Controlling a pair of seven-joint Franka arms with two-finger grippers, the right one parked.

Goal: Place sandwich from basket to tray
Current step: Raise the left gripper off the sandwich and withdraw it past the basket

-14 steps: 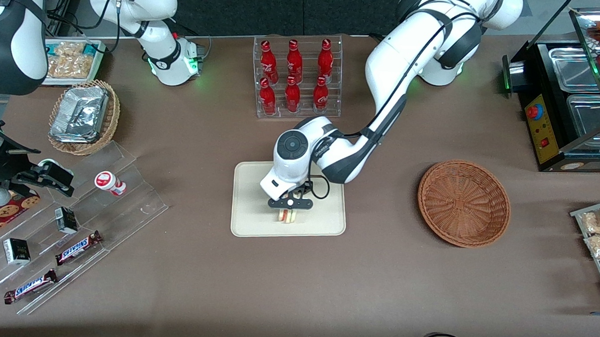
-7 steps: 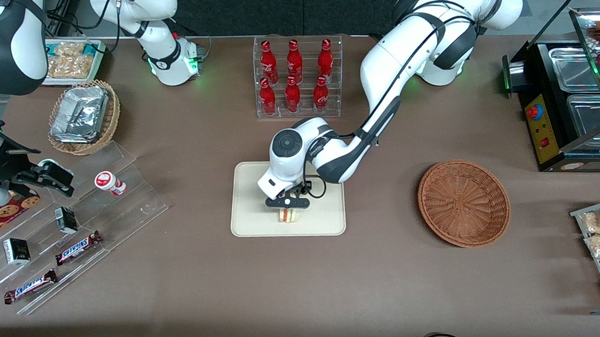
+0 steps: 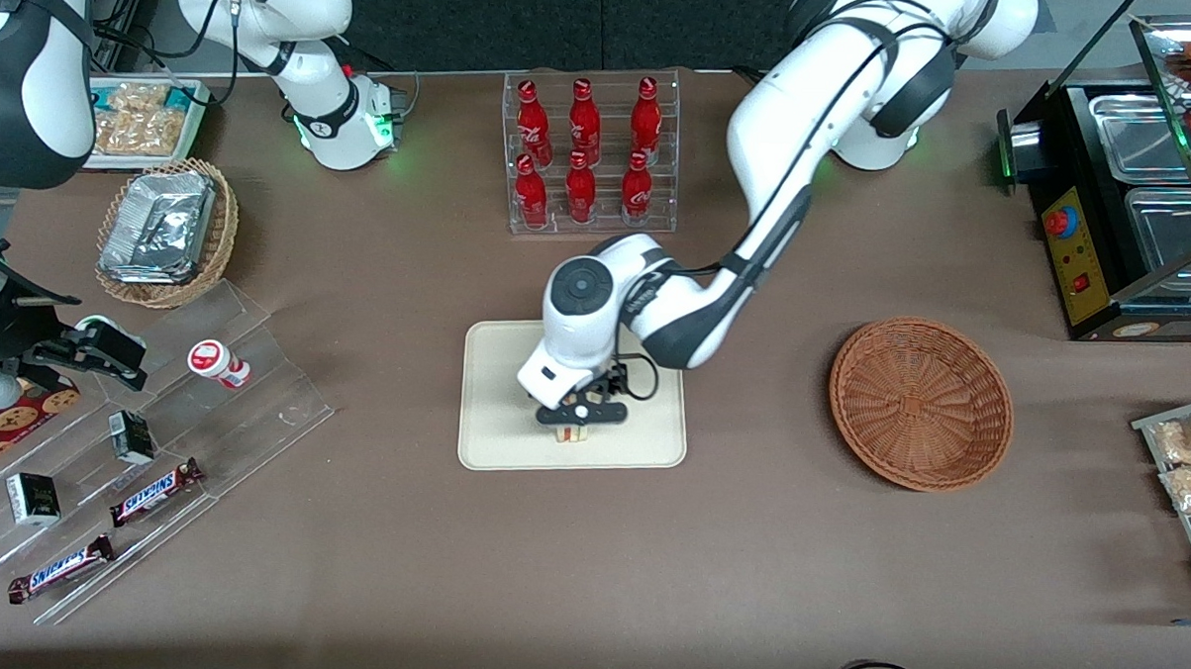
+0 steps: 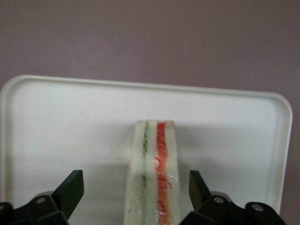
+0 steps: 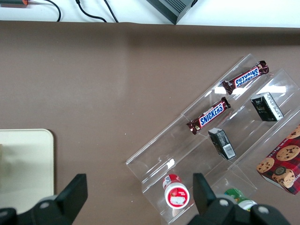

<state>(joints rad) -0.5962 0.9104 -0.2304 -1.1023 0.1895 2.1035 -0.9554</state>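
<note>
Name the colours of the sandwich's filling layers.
Green and orange-red between white bread, clearest in the left wrist view: the sandwich stands on the tray, between the open gripper.

Mock snack shop: racked cola bottles (image 3: 584, 156)

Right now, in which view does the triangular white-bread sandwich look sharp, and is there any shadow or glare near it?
Left wrist view: the triangular white-bread sandwich is soft but readable, casting a faint shadow on the cream plastic tray, between the open gripper. Front view: mostly hidden; green lights glow at the arm bases.
</note>
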